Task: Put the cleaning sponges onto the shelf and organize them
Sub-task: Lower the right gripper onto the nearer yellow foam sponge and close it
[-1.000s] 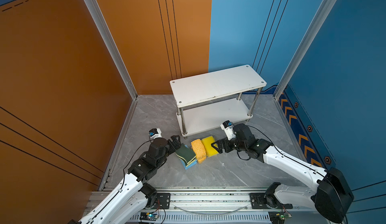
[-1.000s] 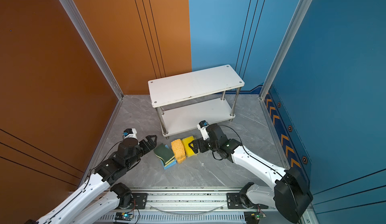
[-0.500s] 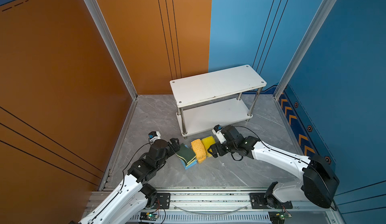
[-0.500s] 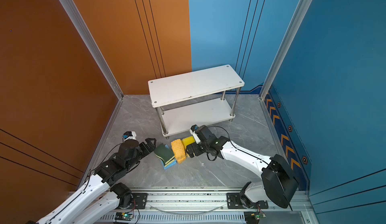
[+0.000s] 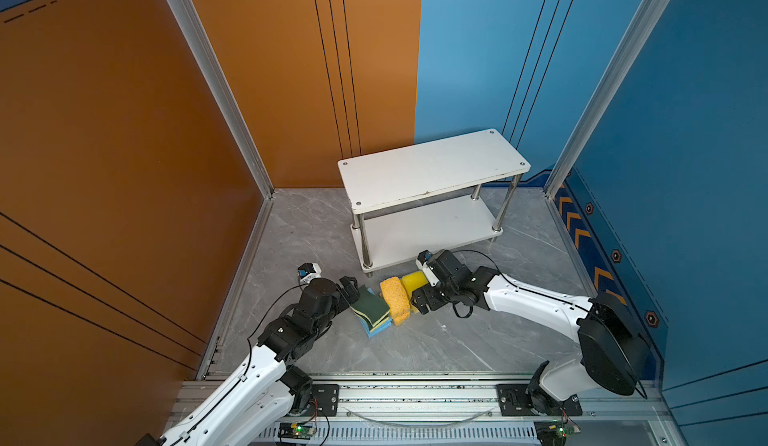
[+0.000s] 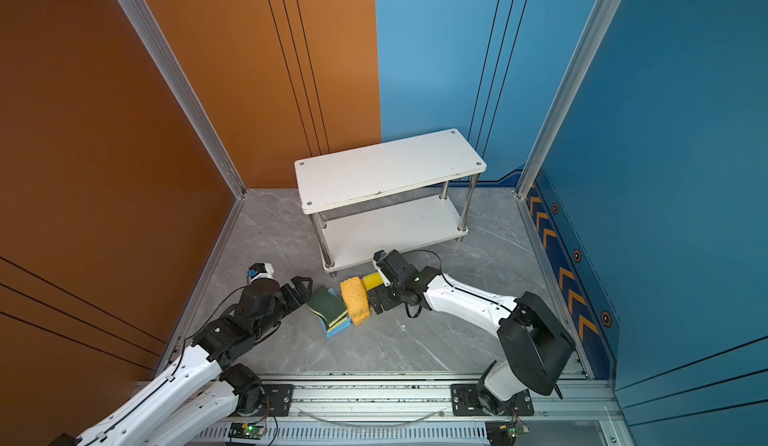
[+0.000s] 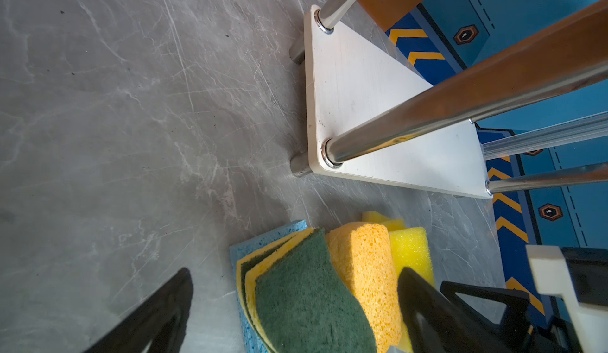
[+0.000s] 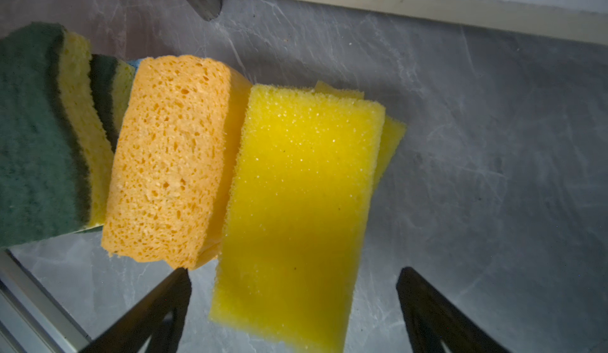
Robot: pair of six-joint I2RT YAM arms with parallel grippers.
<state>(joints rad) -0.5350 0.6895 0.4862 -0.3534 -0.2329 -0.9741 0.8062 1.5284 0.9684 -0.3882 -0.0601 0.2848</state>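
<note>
Both arms stretch forward and low, angling in toward the middle: the left arm (image 5: 257, 371) comes from the left side, the right arm (image 5: 536, 302) from the right, its big black elbow raised behind it. The left gripper (image 5: 351, 289) points forward and rightward, its black fingers (image 7: 174, 295) spread wide. The right gripper (image 5: 419, 296) faces it, wrist tipped downward, fingers (image 8: 177, 285) also wide apart. The two grippers are near each other, not touching.
</note>
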